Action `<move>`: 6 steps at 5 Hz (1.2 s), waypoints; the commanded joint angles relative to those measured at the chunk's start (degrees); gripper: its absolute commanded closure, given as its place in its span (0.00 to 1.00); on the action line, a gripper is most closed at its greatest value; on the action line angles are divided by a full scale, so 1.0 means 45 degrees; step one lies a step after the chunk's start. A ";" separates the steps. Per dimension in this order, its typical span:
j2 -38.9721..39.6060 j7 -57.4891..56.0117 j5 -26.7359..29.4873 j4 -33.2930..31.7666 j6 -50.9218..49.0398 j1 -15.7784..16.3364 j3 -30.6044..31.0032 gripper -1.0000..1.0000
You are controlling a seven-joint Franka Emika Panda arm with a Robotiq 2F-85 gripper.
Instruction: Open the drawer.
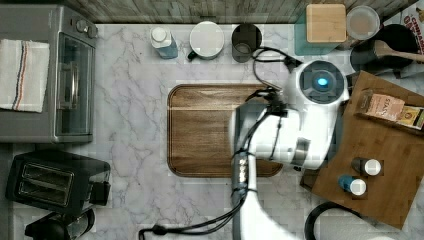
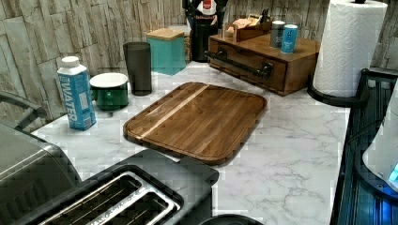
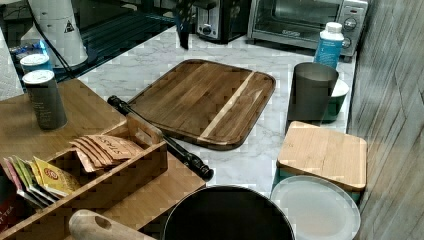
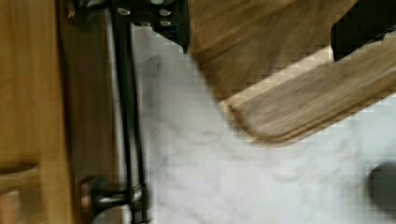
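The drawer [image 2: 248, 65] is the front of a brown wooden box at the back of the left view, and it looks pushed in. Its long black bar handle [image 2: 240, 64] runs across the front on two posts, and the right view has the handle [image 3: 161, 139] too. In the wrist view my gripper [image 4: 260, 49] is open, with its dark fingers [image 4: 161, 21] wide apart above the marble counter and the cutting board's corner. The fingers hang well above the handle [image 4: 130, 116] and nothing is between the fingers. In the top view my arm [image 1: 300, 130] covers the drawer's front.
A wooden cutting board [image 2: 199, 119] lies mid-counter beside the drawer. On the box stand two cans [image 2: 284, 36] and a tray of tea bags [image 3: 105, 150]. A paper towel roll [image 2: 349, 47], toaster [image 2: 117, 197], toaster oven [image 1: 50, 75], water carton [image 2: 75, 93] and dark cup [image 2: 138, 65] ring the counter.
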 commanded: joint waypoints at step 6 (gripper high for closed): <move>0.1908 -0.1584 -0.0972 0.1457 0.1735 -0.1628 -0.0234 0.00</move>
